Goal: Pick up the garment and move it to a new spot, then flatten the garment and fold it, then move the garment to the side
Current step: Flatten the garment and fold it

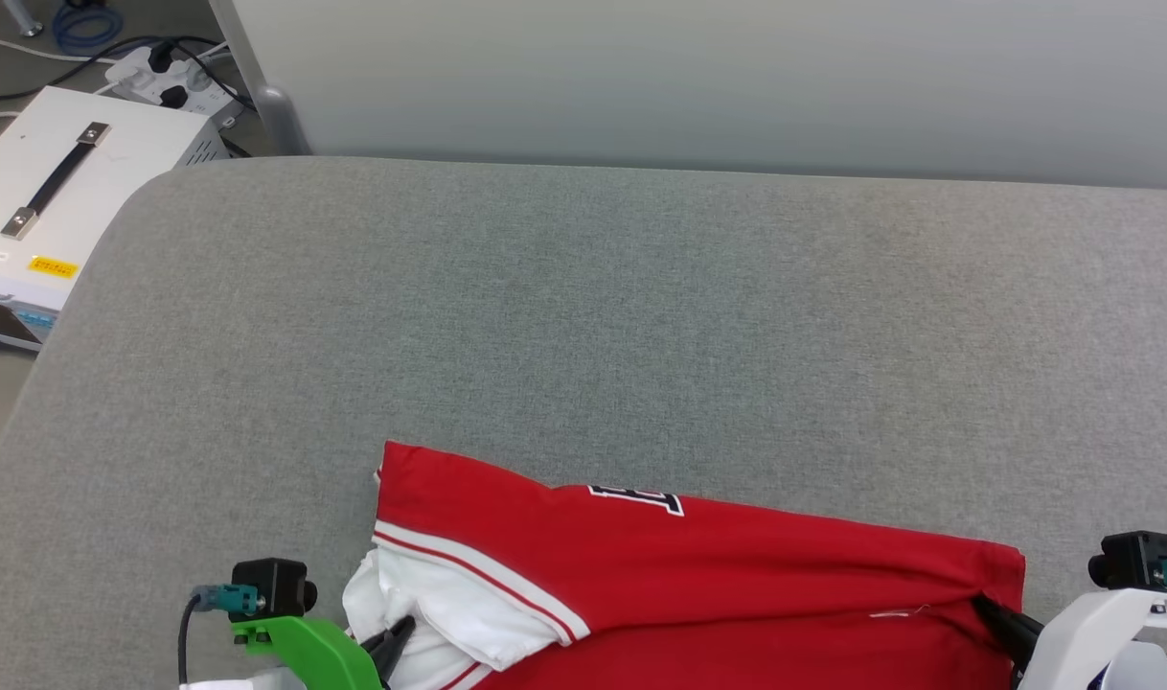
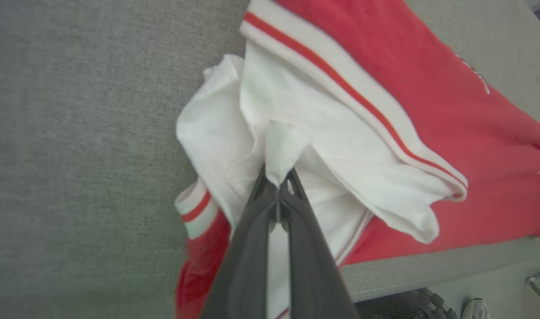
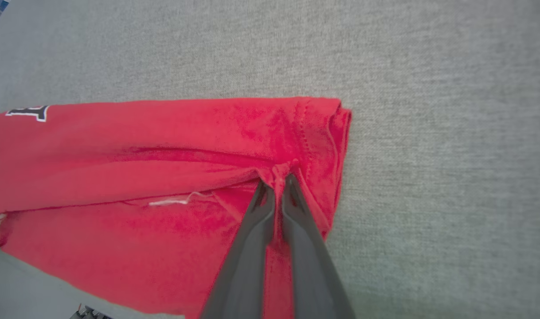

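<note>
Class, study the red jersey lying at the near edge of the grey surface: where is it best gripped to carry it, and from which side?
Grip the jersey at both ends, coming from the robot's side: the bunched white sleeve, where the left tool pinches, and the hem corner, where the right tool pinches. It lies stretched crosswise, so end grips should keep it spread.

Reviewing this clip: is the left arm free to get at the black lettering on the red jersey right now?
Probably not yet. The left pincer is shut on the white sleeve of the jersey; it would have to let go first. Nothing lies between it and the lettering.
</note>
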Controlling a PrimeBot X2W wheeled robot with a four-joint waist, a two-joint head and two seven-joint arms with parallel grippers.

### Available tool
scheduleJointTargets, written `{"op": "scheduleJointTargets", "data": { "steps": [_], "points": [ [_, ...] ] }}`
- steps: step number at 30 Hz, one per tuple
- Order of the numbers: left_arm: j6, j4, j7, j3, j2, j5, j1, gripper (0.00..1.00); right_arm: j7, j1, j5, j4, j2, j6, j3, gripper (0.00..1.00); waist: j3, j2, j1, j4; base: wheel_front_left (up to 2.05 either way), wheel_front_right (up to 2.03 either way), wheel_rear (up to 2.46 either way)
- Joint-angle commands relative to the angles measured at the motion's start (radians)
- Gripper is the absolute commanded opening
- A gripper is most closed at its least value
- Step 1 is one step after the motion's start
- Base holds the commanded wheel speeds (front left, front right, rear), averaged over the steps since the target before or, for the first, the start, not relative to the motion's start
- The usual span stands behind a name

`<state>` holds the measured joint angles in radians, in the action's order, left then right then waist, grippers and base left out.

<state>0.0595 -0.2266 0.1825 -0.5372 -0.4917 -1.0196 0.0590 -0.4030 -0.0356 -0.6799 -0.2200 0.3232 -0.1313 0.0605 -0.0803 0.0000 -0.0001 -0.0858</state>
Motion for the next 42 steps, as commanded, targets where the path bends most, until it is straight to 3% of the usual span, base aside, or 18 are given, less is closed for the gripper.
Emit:
{"op": "scheduleJointTargets", "data": {
  "steps": [1, 3, 4, 5, 6, 7, 8, 19, 25, 34, 42],
  "points": [
    [-0.006, -0.014, -0.003, -0.006, 0.005, 0.001, -0.008, 0.00, 0.007, -0.018, 0.008, -0.006, -0.006, 0.001, -0.014, 0.04, 0.001, 0.0000, 0.0001, -0.005, 0.00, 0.00, 0.00],
    [-0.016, -0.033, 0.002, -0.016, 0.018, 0.000, 0.001, 0.00, 0.006, -0.031, 0.010, -0.008, -0.018, 0.001, -0.021, 0.23, 0.002, 0.0000, 0.0001, -0.007, 0.00, 0.00, 0.00],
    [-0.019, -0.046, 0.003, -0.020, 0.025, -0.001, 0.007, 0.15, 0.007, -0.037, 0.010, -0.009, -0.026, 0.001, -0.025, 0.53, 0.004, 0.0000, 0.0001, -0.007, 0.00, 0.00, 0.00],
    [-0.023, -0.058, 0.007, -0.024, 0.030, -0.002, 0.012, 0.23, 0.005, -0.042, 0.010, -0.010, -0.033, 0.001, -0.026, 1.00, 0.005, 0.0000, 0.0001, -0.006, 0.00, 0.00, 0.00],
    [-0.027, -0.072, 0.009, -0.028, 0.037, -0.002, 0.018, 0.43, 0.004, -0.047, 0.011, -0.008, -0.039, 0.001, -0.025, 1.00, 0.008, 0.0000, 0.0001, -0.005, 0.00, 0.00, 0.00],
    [-0.028, -0.082, 0.007, -0.029, 0.043, -0.003, 0.022, 0.91, 0.005, -0.051, 0.014, -0.006, -0.044, 0.001, -0.024, 1.00, 0.011, 0.0000, 0.0001, -0.003, 0.00, 0.00, 0.00],
    [-0.030, -0.092, 0.002, -0.029, 0.050, -0.002, 0.027, 1.00, 0.004, -0.057, 0.014, -0.003, -0.050, 0.001, -0.023, 1.00, 0.013, 0.0000, 0.0001, -0.002, 0.00, 0.00, 0.00],
    [-0.026, -0.072, -0.133, -0.019, 0.043, 0.078, 0.053, 1.00, 0.002, -0.115, 0.031, 0.132, -0.051, 0.001, -0.047, 1.00, 0.055, 0.0000, 0.0001, 0.018, 0.00, 0.00, 0.00],
    [-0.002, 0.007, -0.217, -0.011, 0.027, 0.141, 0.060, 1.00, -0.082, -0.139, 0.049, 0.231, -0.051, 0.001, -0.118, 1.00, 0.066, 0.0000, 0.0001, 0.029, 0.00, 0.00, 0.00],
    [0.089, 0.119, -0.381, 0.025, 0.021, 0.264, 0.079, 1.00, -0.243, -0.137, 0.087, 0.306, -0.060, 0.001, -0.252, 1.00, 0.044, 0.0000, 0.0001, 0.028, 0.00, 0.00, 0.00],
    [0.183, 0.226, -0.437, 0.075, 0.038, 0.377, 0.069, 1.00, -0.316, -0.100, 0.093, 0.294, -0.052, 0.001, -0.255, 1.00, 0.017, 0.0000, 0.0001, 0.003, 0.00, 0.00, 0.00]
  ]
}}
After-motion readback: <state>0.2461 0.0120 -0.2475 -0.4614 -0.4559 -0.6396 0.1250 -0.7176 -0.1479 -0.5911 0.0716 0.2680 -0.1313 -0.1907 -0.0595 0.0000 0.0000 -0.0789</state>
